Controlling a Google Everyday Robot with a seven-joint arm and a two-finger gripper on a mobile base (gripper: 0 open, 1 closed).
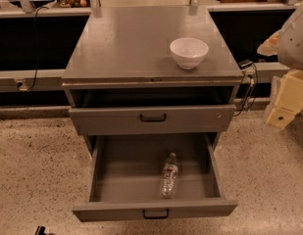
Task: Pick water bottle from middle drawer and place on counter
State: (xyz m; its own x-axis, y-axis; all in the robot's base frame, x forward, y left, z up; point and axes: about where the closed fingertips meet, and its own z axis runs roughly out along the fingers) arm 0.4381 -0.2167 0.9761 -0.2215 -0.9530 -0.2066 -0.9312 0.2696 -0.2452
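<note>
Pretty much nothing done yet imo. The water bottle (pixel 169 176) lies on its side in the pulled-out middle drawer (pixel 126 173), down around 6 o'clock, cap pointing to 12, in the right half of the drawer floor. The claw (pixel 281 114) hangs way off at 3 o'clock beside the cabinet, well apart from the bottle. Bottle's obv not in it, and it's wide open. Tabletop (pixel 126 43) has a white bowl (pixel 189 52) at 1 o'clock. Still left: reach in, grab, lift, set down w/o bumping the bowl.
</note>
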